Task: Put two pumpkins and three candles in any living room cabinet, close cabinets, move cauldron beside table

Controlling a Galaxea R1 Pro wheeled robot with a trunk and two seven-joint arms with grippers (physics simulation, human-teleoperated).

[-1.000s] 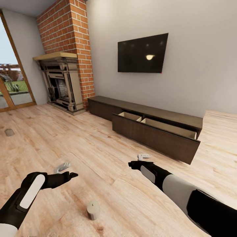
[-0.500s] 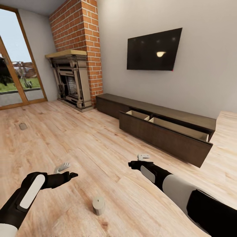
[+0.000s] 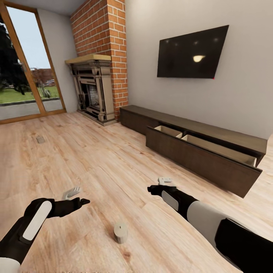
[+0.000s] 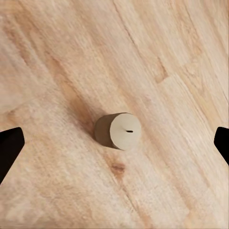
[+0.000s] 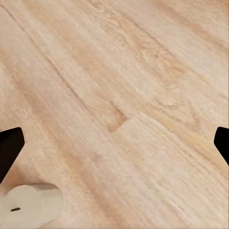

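The left claw (image 3: 72,194) hovers spread and empty over the plank floor (image 3: 94,159). One candle (image 3: 120,232) stands upright near, between the arms. The right claw (image 3: 165,180) hangs spread, empty. Far right, the cabinet (image 3: 204,161) gapes open.

no readable text, no labels, no brands, no numbers, no signs on any surface

The floor (image 3: 113,159) is showing pale, grainy wood planks with a soft sheen. The candle (image 3: 120,232) is looking matt, waxy beige. The cabinet (image 3: 204,151) is showing dark matt wood, the fireplace (image 3: 110,49) rough red brick, the TV (image 3: 191,53) glossy black.
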